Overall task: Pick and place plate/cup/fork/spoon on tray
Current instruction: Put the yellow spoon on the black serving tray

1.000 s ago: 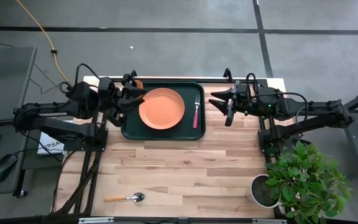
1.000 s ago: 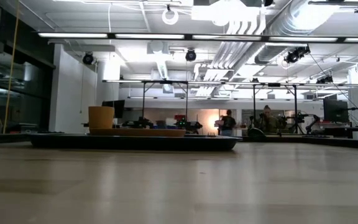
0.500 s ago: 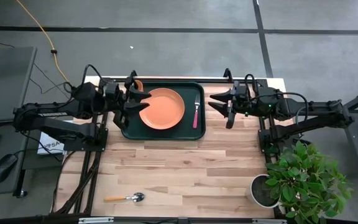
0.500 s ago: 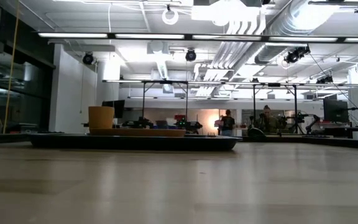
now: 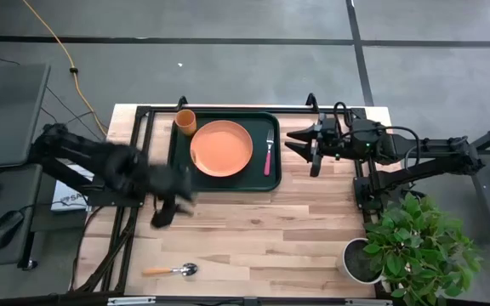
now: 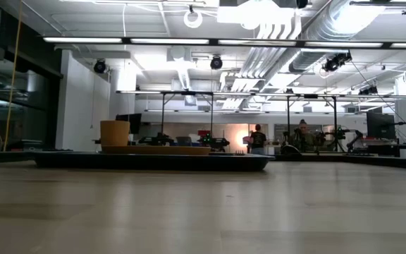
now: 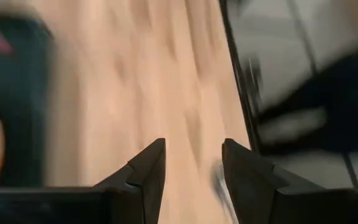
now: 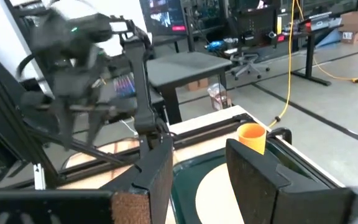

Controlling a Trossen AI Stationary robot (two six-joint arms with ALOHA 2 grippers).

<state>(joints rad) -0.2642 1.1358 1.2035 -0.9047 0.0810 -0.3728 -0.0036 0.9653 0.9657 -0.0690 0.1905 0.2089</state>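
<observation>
Tray (image 5: 177,174), dark green and rectangular with rounded corners and a raised rim, lies at the far edge of the table (image 5: 253,229), a little left of that edge's middle. On it sits the plate (image 5: 221,148), round, shallow and plain orange, filling the tray's middle. The cup (image 5: 185,121), a small orange cylinder with no handle, stands upright in the tray's far left corner, just beside the plate. The fork (image 5: 269,151), with silver tines and a slim pink handle, lies along the tray's right side, tines toward the far edge. The spoon (image 5: 170,270), with a shiny metal bowl and an orange-tan handle, lies alone near the table's near edge, toward the left corner and well apart from the tray.

The left gripper (image 5: 162,212) is blurred over the bare wood just off the tray's near left corner; in its wrist view its two dark fingers (image 7: 146,171) stand spread with a gap between them, nothing pinched, bare table showing through. The right gripper (image 5: 299,143) waits just off the tray's right edge, near the table's far right corner, its fingers (image 8: 248,163) parted and empty, with the cup and plate visible beyond them. A potted plant (image 5: 411,251) stands at the table's near right corner.
</observation>
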